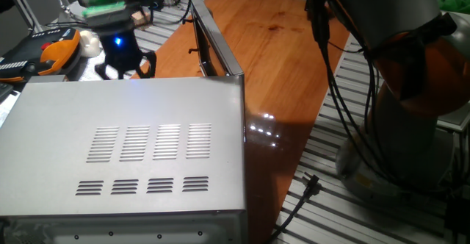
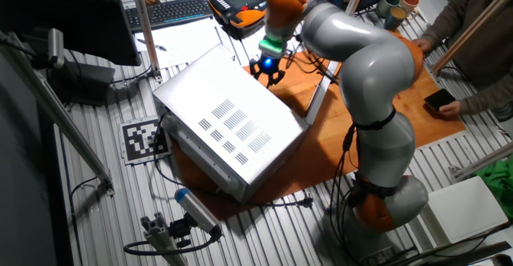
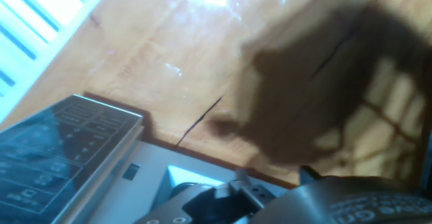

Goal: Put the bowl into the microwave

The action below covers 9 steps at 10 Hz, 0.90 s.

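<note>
Gripper [image 2: 271, 74] sits just past microwave [image 1: 132, 156] front; grip empty, bowl not visible. Door [image 1: 213, 42] open, so you go in slow, clear of door edge.

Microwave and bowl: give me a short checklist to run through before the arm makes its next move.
1. Door open: ok. The door stands swung out from the microwave.
2. Bowl located: cannot tell. No view shows it plainly.
3. Pincer holding something: no. Its fingers stand apart with nothing between them.
4. Pincer at the door side of the microwave: ok.
5. Cable away from the pincer: ok. It lies at the table's near edge.
</note>
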{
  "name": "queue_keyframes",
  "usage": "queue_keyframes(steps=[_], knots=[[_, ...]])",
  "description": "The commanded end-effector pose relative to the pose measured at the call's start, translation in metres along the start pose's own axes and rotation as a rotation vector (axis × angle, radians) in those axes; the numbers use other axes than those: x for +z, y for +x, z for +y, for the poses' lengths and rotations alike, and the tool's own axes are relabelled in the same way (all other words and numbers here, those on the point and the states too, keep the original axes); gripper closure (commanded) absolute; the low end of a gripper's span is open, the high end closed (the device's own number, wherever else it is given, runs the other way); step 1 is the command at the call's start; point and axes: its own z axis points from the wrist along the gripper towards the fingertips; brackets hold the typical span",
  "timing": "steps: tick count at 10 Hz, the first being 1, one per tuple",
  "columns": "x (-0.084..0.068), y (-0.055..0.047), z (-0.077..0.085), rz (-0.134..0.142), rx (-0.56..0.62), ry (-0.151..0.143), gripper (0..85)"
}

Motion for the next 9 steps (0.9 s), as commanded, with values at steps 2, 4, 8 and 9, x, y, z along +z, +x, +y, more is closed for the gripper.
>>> queue_keyframes(steps=[2, 4, 8, 9], knots=[[-0.008, -0.004, -0.003, -0.003, -0.019, -0.001, 51.0], [-0.008, -0.007, -0.004, -0.008, -0.063, -0.010, 68.0], [-0.001, -0.007, -0.003, -0.016, -0.075, -0.003, 85.0], [0.005, -0.007, -0.001, -0.019, -0.068, -0.002, 85.0]])
